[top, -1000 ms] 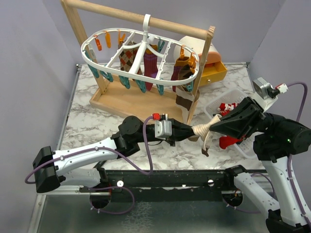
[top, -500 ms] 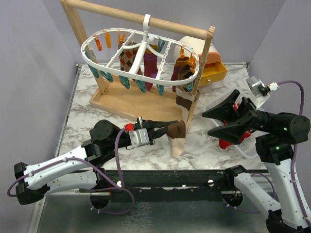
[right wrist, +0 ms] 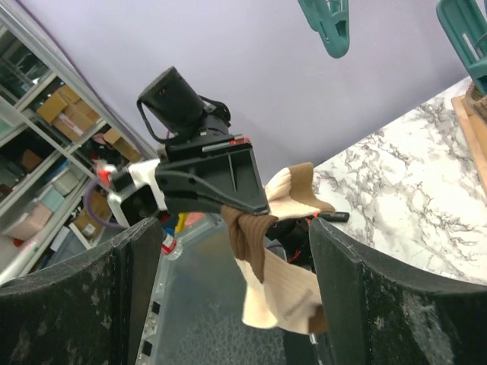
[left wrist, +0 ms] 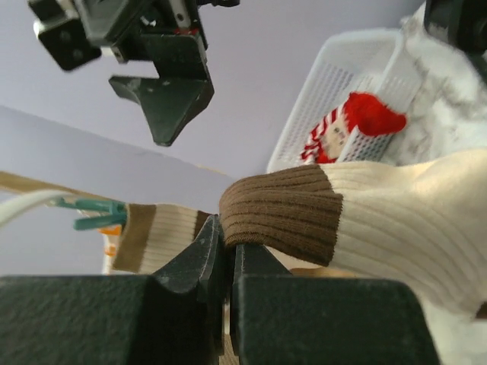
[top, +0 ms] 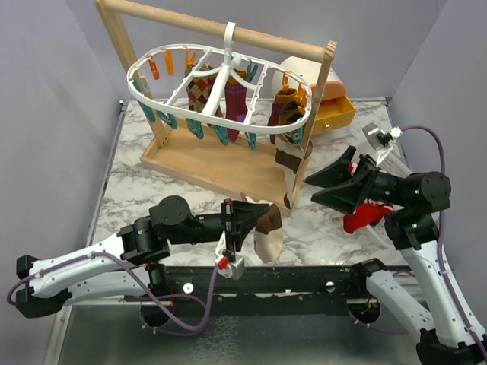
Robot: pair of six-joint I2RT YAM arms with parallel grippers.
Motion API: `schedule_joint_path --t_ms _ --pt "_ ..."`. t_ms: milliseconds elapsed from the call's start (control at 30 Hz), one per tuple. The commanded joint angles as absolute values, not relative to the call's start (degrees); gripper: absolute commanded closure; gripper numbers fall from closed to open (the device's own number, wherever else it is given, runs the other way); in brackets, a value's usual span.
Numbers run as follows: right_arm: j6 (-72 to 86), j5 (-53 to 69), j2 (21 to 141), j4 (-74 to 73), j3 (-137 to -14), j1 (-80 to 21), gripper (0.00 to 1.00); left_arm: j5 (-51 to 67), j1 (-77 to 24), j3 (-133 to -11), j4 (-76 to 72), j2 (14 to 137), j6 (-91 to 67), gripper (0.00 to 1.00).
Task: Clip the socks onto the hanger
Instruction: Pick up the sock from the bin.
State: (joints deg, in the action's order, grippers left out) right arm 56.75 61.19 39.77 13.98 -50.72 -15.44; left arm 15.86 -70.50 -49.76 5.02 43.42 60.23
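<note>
My left gripper is shut on the brown cuff of a cream-and-brown sock, which dangles above the table's front edge. In the left wrist view the fingertips pinch the cuff. My right gripper is open and empty, to the right of that sock and apart from it; its wrist view shows the sock hanging between its spread fingers. The white oval hanger hangs from the wooden rack with argyle, maroon and brown socks clipped on.
A second cream-and-brown sock hangs from the hanger's near right end. A white slatted basket at the right holds a red-and-white striped sock. The wooden rack's tray lies behind. Teal clips dangle overhead.
The right gripper opened, let go of the sock and moved lower. The left gripper kept the sock, pulled back leftward and rolled over, so the sock now hangs from it alone.
</note>
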Motion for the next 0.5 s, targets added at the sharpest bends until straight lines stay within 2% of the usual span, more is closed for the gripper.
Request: schedule_joint_path --t_ms 0,100,200,300,467 --pt "62.31 60.37 41.82 19.98 -50.32 -16.31 0.16 11.02 -73.59 -46.79 3.48 45.46 82.16 1.00" --pt "62.25 60.40 43.61 18.42 -51.21 -16.92 0.17 6.24 -76.60 -44.95 -0.39 46.88 90.93 1.00" --pt "57.92 59.57 45.37 10.61 -54.02 -17.71 0.17 3.00 -78.89 -44.88 -2.00 47.98 95.87 1.00" --pt "55.35 58.78 47.32 3.76 -55.74 -18.27 0.17 0.69 -81.04 -45.89 -1.96 48.76 99.48 1.00" --pt "56.41 59.04 49.68 0.84 -55.05 -19.34 0.17 -2.06 -83.42 -48.53 1.98 50.36 104.11 1.00"
